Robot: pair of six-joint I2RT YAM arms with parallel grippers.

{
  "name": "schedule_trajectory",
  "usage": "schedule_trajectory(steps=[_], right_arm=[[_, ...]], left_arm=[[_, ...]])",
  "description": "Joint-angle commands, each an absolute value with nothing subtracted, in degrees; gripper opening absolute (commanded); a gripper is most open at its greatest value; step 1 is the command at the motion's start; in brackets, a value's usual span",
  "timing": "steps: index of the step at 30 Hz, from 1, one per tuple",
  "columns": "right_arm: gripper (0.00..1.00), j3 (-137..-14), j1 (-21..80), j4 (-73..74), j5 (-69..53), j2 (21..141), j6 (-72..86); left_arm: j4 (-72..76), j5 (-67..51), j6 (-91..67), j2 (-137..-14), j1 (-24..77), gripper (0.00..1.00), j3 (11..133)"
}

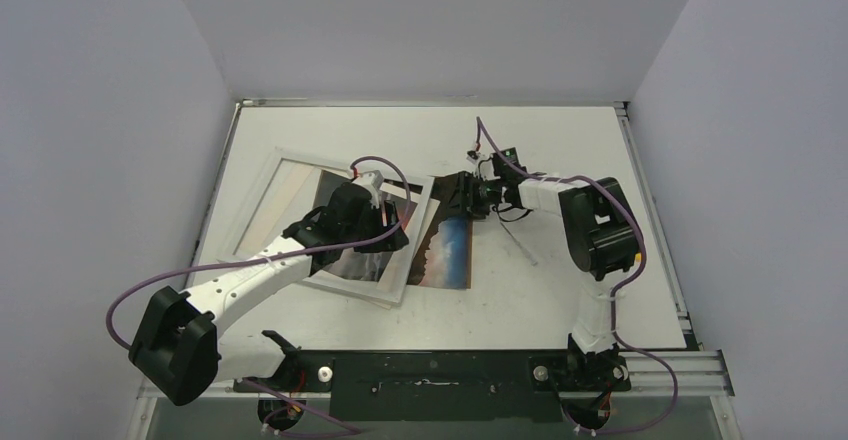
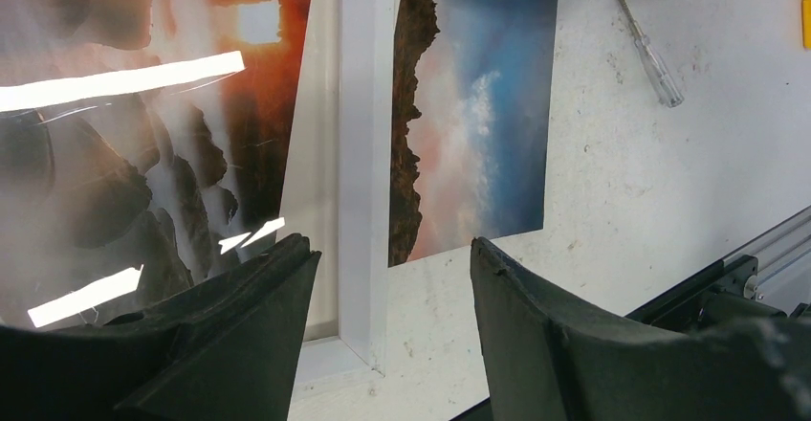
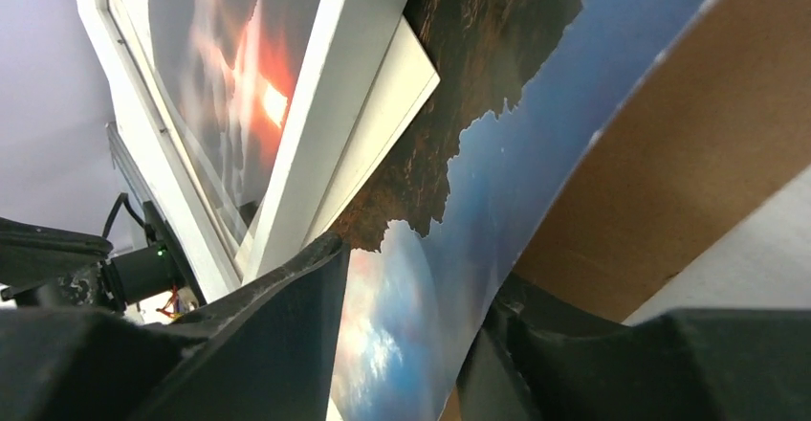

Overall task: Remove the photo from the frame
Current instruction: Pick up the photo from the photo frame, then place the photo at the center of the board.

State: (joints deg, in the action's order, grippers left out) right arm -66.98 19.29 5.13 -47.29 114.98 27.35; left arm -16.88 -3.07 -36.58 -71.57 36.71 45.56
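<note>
White table (image 1: 560, 300), white frame (image 1: 285, 205), blue-sky print (image 1: 447, 255), clear-handled screwdriver (image 2: 653, 62)

A: Top view evenly bright, light from overhead; only soft shadows on the desk (image 1: 520, 300); sharp throughout.
B: Left wrist shows white glare streaks on the frame (image 2: 366, 153) glass; both wrist views blur the near foreground.

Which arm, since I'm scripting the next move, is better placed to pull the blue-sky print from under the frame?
Right. The right claw straddles the far end of the blue-sky print, sheet between its fingers. The left claw hangs open over the frame, holding nothing; it looks better suited to steadying that.
</note>
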Motion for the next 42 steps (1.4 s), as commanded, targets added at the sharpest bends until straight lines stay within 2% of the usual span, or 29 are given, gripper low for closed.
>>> schedule_trajectory(steps=[1,4,5,11,17,24,29,35,42], right_arm=[[0.36,-64.75,20.32,0.44,-43.69,110.69,28.14],[0.07,-66.12,20.10,1.71,-43.12,110.96,28.04],[0.06,-66.77,19.96,2.43,-43.07,110.48,27.96],[0.05,-69.45,17.68,5.74,-43.69,103.87,28.94],[0.05,-76.74,13.71,17.96,-43.14,98.56,25.41],[0.05,-84.96,1.25,32.22,-32.25,94.28,20.06],[0.05,-88.26,-3.19,36.96,-25.78,91.72,19.34],[0.05,-82.54,-6.00,36.35,-15.07,83.23,21.61],[0.05,-63.61,-14.14,28.01,-11.24,71.64,26.91]], left_arm=[[-16.44,-1.62,-35.20,-69.40,36.72,0.59,45.78],[-17.62,-0.55,-34.75,-68.74,36.74,0.59,46.08],[-17.93,-0.45,-34.64,-68.47,36.74,0.59,46.18],[-19.07,1.78,-34.10,-67.12,36.55,0.59,46.59],[-19.14,1.95,-33.89,-66.33,36.48,0.59,46.58],[-18.22,1.66,-33.50,-66.32,36.56,0.59,46.96],[-17.99,2.23,-34.34,-66.48,36.82,0.59,47.25],[-16.87,3.36,-35.43,-65.68,37.05,0.59,46.13],[-13.52,5.05,-38.42,-65.70,39.41,0.59,43.77]])
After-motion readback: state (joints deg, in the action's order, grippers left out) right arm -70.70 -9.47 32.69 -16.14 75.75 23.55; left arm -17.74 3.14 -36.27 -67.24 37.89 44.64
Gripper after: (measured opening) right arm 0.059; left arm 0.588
